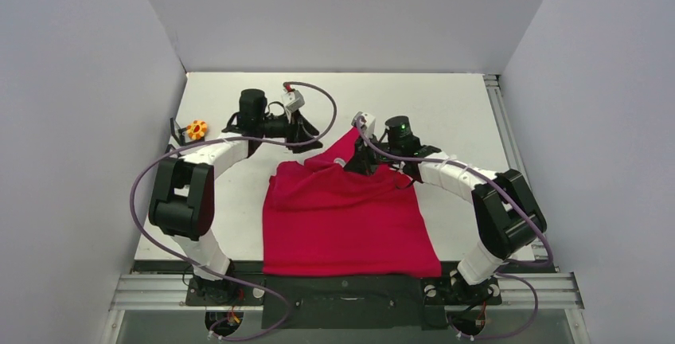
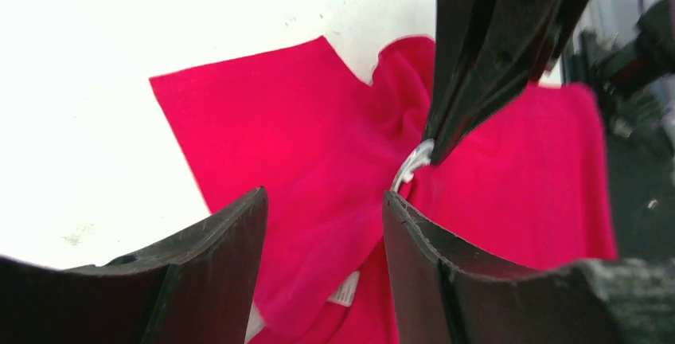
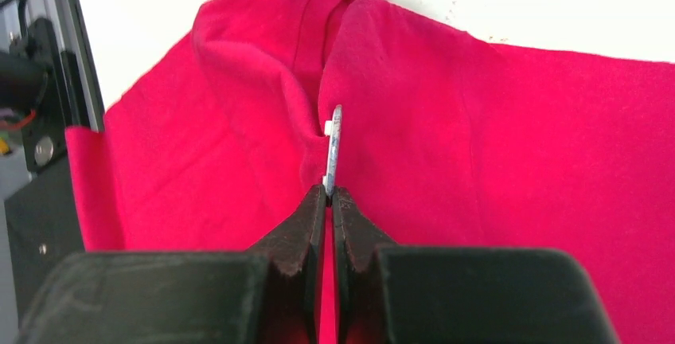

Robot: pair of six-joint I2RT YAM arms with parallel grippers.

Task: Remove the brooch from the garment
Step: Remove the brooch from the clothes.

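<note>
The red T-shirt (image 1: 342, 224) lies on the white table, bunched and pulled up at its far edge. The brooch, a thin silvery ring, shows in the left wrist view (image 2: 410, 165) and edge-on in the right wrist view (image 3: 334, 141), sitting in a fold of the shirt. My right gripper (image 3: 329, 193) is shut on the brooch's lower edge; it also shows in the top view (image 1: 349, 162). My left gripper (image 2: 325, 197) is open and empty just above the shirt, its right finger (image 2: 414, 232) close beside the brooch. The white label (image 2: 346, 288) shows below.
A small orange-and-yellow flower-shaped object (image 1: 196, 130) lies at the table's far left beside a small dark piece. Grey walls close in the table on both sides and at the back. The metal frame rail (image 1: 342, 288) runs along the near edge.
</note>
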